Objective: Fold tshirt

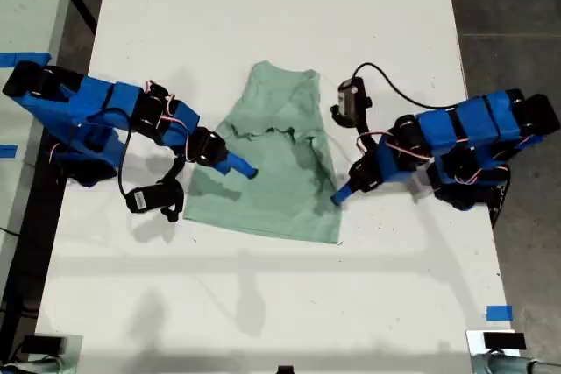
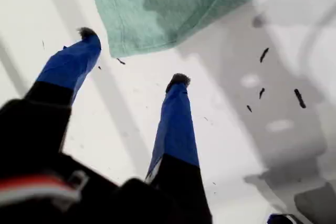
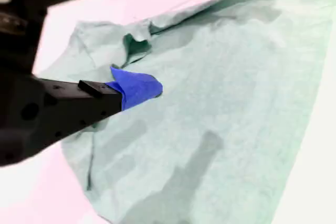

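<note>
so the plain pale mint-green cloth tshirt (image 1: 267, 164) is lying in the middle of the white worktop (image 1: 272, 6), and it looks partway folded to me: both sleeves and sides seem tucked in over the body, so it's a narrowish panel with a wavy doubled edge across the upper part and the collar end pointing to the exterior view's top. what's left, i reckon, is at least one more fold, bringing the bottom hem up (or the collar end down), then a bit of tidying since the sides aren't even. my first tool (image 2: 134, 59) has its blue fingers spread wide, holding nothing, just off the hem corner at the shirt's edge on the exterior view's right. my second tool (image 3: 137, 88) sits over the cloth near the edge on the exterior view's left; only one blue finger shows, so i can't tell how open it is or whether it's pinching fabric.
</note>
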Controlling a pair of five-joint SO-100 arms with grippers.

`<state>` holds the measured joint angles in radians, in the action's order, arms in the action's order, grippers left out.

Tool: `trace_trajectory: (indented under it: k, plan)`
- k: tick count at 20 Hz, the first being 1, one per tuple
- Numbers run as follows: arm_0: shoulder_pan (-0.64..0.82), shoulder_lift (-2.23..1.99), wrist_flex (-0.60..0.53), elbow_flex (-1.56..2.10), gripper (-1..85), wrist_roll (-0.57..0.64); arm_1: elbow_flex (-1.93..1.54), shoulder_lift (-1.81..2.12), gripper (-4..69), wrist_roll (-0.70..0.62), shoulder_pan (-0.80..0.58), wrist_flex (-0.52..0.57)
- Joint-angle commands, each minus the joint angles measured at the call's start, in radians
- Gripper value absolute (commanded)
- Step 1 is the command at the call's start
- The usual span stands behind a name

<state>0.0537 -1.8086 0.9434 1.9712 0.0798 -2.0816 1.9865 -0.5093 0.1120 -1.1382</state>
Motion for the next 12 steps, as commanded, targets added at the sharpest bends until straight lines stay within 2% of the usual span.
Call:
trace_trajectory:
  k: [1,4,12]
  plan:
    - [-0.089,-0.048,-0.137,0.037,30.7,-0.107,0.067,-0.117,28.6,0.063,0.066,0.087]
    - [-0.127,-0.014,-0.16,0.041,30.8,-0.161,0.141,-0.272,28.0,0.124,0.117,0.115]
    - [-0.146,-0.005,-0.155,0.041,30.3,-0.169,0.195,-0.385,25.7,0.196,0.152,0.138]
